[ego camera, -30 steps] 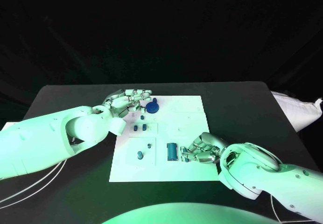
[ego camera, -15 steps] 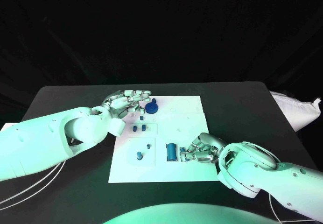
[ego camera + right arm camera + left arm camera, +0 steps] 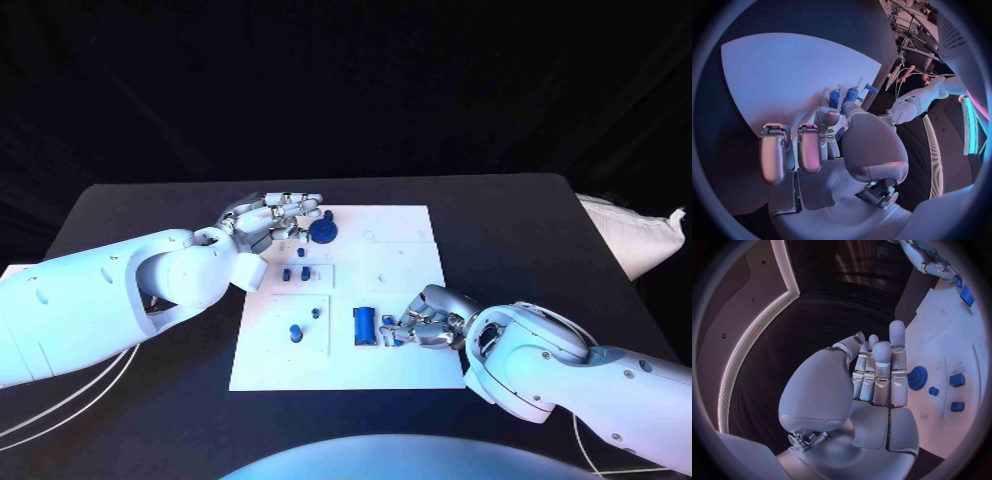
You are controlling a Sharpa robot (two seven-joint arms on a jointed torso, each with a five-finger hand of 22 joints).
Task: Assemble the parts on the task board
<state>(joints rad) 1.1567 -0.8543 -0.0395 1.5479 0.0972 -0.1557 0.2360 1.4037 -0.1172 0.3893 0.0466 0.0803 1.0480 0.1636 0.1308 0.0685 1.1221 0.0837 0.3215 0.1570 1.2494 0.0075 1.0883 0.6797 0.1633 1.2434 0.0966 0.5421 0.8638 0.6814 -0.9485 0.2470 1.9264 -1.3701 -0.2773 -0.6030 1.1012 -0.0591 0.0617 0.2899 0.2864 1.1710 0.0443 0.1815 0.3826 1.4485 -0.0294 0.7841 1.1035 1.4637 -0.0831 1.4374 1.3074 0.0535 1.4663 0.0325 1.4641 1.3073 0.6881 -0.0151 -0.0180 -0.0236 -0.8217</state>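
Head view: my left hand (image 3: 271, 217) hovers at the white task board's (image 3: 404, 300) far left corner, fingers straight, holding nothing, beside a blue gear (image 3: 327, 233). My right hand (image 3: 428, 320) hovers over the board's near edge beside a blue block (image 3: 366, 325) (its grip I cannot tell).

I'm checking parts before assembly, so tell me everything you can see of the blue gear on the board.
The gear is a dark blue toothed disc with a raised hub, plastic by its look. It lies flat at the far end of the white board, beside the fingers of the left hand. Whether they touch it cannot be told. The left wrist view shows its teeth past those fingers.
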